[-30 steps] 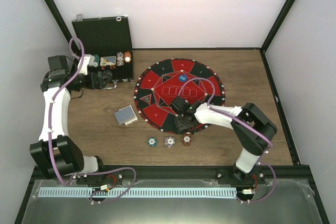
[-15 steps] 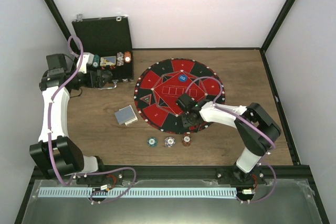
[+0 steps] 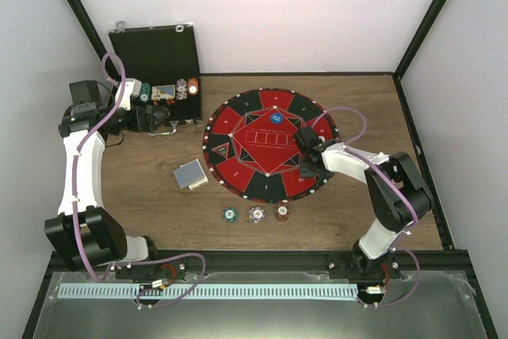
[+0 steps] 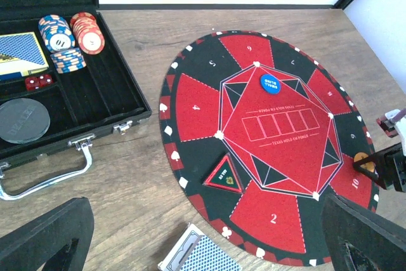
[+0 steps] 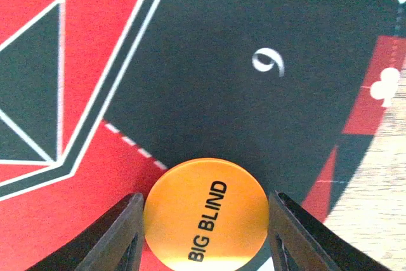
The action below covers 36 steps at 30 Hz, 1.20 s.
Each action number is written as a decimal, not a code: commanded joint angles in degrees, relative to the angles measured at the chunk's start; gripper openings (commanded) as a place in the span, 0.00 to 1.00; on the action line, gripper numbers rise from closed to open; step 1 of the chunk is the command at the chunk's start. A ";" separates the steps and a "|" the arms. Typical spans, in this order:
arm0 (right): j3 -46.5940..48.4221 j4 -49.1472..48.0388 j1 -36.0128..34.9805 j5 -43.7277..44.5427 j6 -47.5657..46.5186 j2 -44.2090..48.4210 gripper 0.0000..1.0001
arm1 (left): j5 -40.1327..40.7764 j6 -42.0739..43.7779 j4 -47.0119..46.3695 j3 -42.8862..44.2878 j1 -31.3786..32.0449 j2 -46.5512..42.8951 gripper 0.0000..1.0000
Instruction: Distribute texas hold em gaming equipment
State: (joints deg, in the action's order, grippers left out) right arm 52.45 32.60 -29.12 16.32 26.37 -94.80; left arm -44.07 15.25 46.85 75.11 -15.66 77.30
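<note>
Orange marker disc (image 5: pixel 206 211), printed BIG BLIND, is clamped by its rim between the two fingers of the right gripper (image 5: pixel 206 196), over the border of a red and a black sector near the right rim of the round mat (image 5: pixel 209 80), beside bare desk (image 5: pixel 374 220). Pinched only at that thin rim, it could tilt or pop free and roll off the mat if the hold is slack or off-centre. Its near edge is cut off, and I cannot tell whether it rests on the mat or hangs above it.

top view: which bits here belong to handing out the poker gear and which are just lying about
Job: orange round big blind disc, blue round disc, three striped chips, grey-blue-backed card deck, round red-and-black mat, open black case.
Lying about: nothing.
</note>
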 commanded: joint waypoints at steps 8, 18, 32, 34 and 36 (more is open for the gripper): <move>3.32 3.22 1.30 -0.25 -1.08 1.75 0.79 | -0.93 1.18 1.45 1.97 -0.27 -0.26 1.00; 17.68 10.78 -17.18 -1.62 0.06 5.39 0.82 | 0.26 0.81 0.72 2.06 -0.36 -0.15 1.00; 28.00 10.59 -39.71 -8.85 0.34 -9.33 0.99 | 0.20 2.44 2.56 3.44 -1.59 1.08 1.00; 28.37 10.55 -40.54 -9.74 -0.27 -10.69 0.98 | 0.22 2.73 3.07 3.80 -1.58 1.38 1.00; 28.47 10.47 -41.01 -10.11 -0.78 -11.81 0.96 | 0.83 2.71 2.91 3.90 -1.61 1.53 1.00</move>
State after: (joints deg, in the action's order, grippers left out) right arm 78.04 42.09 -69.32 8.08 26.41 -105.16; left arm -42.30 16.45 48.56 77.41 -16.95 78.19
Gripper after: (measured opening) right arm 0.975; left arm 0.999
